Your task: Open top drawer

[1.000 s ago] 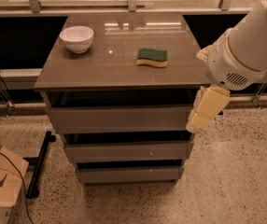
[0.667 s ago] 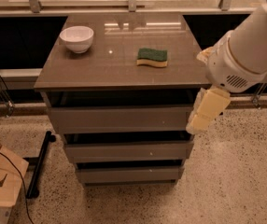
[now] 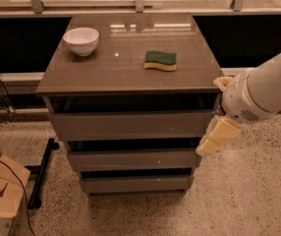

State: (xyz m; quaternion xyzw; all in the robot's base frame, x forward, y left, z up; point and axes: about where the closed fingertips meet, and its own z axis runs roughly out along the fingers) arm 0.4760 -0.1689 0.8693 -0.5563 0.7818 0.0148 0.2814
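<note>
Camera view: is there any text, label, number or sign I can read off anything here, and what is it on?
No readable text anywhere in this view.
Top drawer: plain front, no label.
White bowl and green sponge on the cabinet top: no print visible.
Gripper, at the cabinet's right edge beside the drawer fronts: no marking visible.
Cardboard box, lower left: nothing legible.
</note>
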